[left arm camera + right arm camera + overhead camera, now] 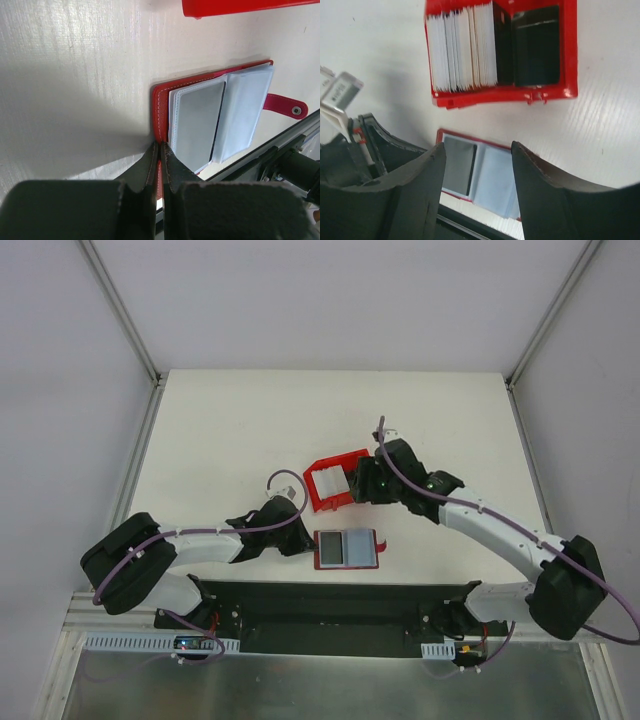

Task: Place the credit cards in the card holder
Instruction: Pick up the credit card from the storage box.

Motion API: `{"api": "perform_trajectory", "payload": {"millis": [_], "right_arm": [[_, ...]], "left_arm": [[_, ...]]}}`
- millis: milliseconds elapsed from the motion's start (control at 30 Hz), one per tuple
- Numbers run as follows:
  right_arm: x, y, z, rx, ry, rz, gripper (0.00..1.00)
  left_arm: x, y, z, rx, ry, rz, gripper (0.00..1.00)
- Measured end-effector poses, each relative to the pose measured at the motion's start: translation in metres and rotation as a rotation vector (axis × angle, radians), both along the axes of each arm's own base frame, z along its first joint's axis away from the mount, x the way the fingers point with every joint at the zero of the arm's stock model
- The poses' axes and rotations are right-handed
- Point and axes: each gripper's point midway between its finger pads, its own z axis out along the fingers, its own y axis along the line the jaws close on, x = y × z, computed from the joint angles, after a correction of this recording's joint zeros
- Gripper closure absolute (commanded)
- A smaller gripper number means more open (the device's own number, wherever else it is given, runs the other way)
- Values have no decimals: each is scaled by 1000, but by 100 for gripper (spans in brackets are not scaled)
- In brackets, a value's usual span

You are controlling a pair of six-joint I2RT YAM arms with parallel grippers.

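The card holder [346, 549] lies open near the table's front edge, red with pale blue-grey pockets. A grey card [197, 122] sits in its left pocket. My left gripper [304, 540] is shut on the holder's left red edge [159, 107], the fingertips [160, 146] pinching it. Several whitish credit cards [462, 50] stand on edge in a red bin [500, 94], with a dark card [535, 45] beside them. My right gripper [358, 484] hovers at the bin's right side. Its jaws [477, 146] stand open with nothing between them.
The red bin [312, 490] stands just behind the card holder, tilted a little. The holder's closing tab [285, 106] sticks out to the right. A black base rail [330, 602] runs along the table's front edge.
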Motion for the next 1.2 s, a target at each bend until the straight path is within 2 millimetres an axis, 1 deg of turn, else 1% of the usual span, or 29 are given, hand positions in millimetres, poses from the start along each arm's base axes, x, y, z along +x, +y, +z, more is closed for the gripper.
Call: {"api": "perform_trajectory", "payload": {"millis": [67, 133, 233, 333, 433, 567, 800, 1000, 1100, 1200], "right_arm": [[14, 7, 7, 15, -4, 8, 41], [27, 15, 9, 23, 3, 23, 40], [44, 28, 2, 18, 36, 53, 38], [59, 35, -9, 2, 72, 75, 36], [71, 38, -19, -6, 100, 86, 36], [84, 41, -27, 2, 131, 95, 35], [93, 44, -47, 10, 193, 115, 33], [91, 48, -68, 11, 254, 136, 30], [91, 51, -76, 22, 281, 148, 30], [91, 53, -77, 42, 294, 159, 34]], "left_arm": [[0, 0, 0, 0, 0, 0, 100], [0, 0, 0, 0, 0, -1, 100], [1, 2, 1, 3, -2, 2, 100], [1, 3, 1, 7, -7, -4, 100], [2, 4, 1, 10, -10, -6, 100], [3, 6, 1, 12, -14, -3, 100], [4, 8, 1, 15, -15, -1, 100], [5, 8, 1, 16, -18, -3, 100], [4, 8, 1, 17, -20, -6, 100], [4, 8, 1, 17, -20, -7, 100]]}}
